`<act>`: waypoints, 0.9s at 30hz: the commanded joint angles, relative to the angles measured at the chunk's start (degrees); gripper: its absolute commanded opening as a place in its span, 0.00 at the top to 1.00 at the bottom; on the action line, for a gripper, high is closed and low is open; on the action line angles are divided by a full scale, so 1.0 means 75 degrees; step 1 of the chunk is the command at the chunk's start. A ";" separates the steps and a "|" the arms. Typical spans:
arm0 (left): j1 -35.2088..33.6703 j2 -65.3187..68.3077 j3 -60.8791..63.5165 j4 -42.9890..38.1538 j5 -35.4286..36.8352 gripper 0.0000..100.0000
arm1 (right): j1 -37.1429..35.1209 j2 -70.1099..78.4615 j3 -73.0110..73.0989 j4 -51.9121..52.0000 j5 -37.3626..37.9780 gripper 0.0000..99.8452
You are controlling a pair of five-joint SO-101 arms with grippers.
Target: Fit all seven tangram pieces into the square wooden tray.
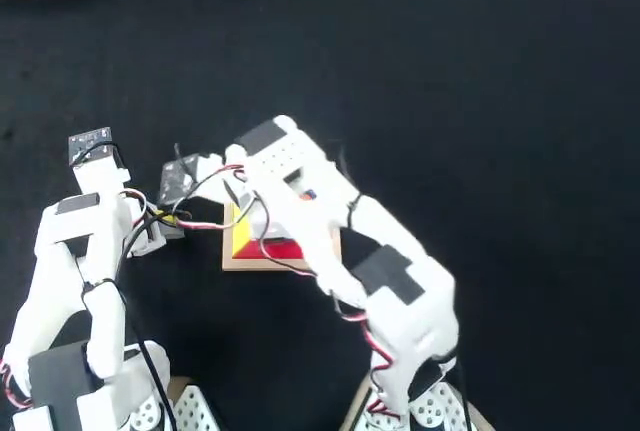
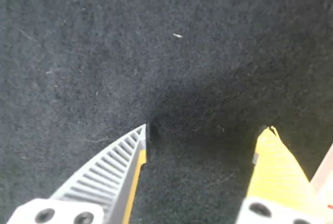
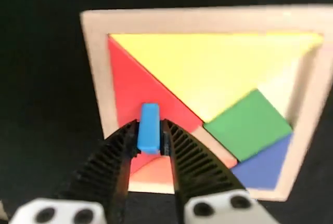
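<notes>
The square wooden tray (image 3: 93,68) lies below my right gripper (image 3: 150,126), which is shut on a small blue piece (image 3: 149,130) held on edge just above the tray's red triangle (image 3: 136,95). Inside the tray also lie a large yellow triangle (image 3: 208,65), a green square (image 3: 248,125), a dark blue triangle (image 3: 265,164) and an orange piece (image 3: 156,171). In the high view the tray (image 1: 232,261) is mostly covered by the right arm. My left gripper (image 2: 206,133) is open over bare black cloth, left of the tray.
Black cloth (image 1: 480,101) covers the whole table, with wide free room to the right and at the back. The left arm (image 1: 75,251) stands close beside the tray's left edge, and loose wires (image 1: 165,216) hang between the two arms.
</notes>
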 commanded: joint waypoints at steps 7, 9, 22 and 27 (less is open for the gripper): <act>-0.0018 -0.0023 -0.0358 0.0023 -0.0023 0.68 | -0.0047 0.0721 -0.1987 0.1149 -0.0199 0.77; -0.0018 -0.0023 -0.0358 0.0023 -0.0023 0.68 | -0.0035 0.0709 -0.2221 0.1325 -0.0199 0.76; 0.0721 -0.0129 -0.0651 0.0035 0.0094 0.68 | 0.2391 -0.1858 -0.4273 0.2637 -0.1606 0.96; 0.1565 -0.0117 -0.2690 0.2766 -0.2860 0.68 | 0.3540 -0.2620 -0.3077 0.2614 -0.2450 0.99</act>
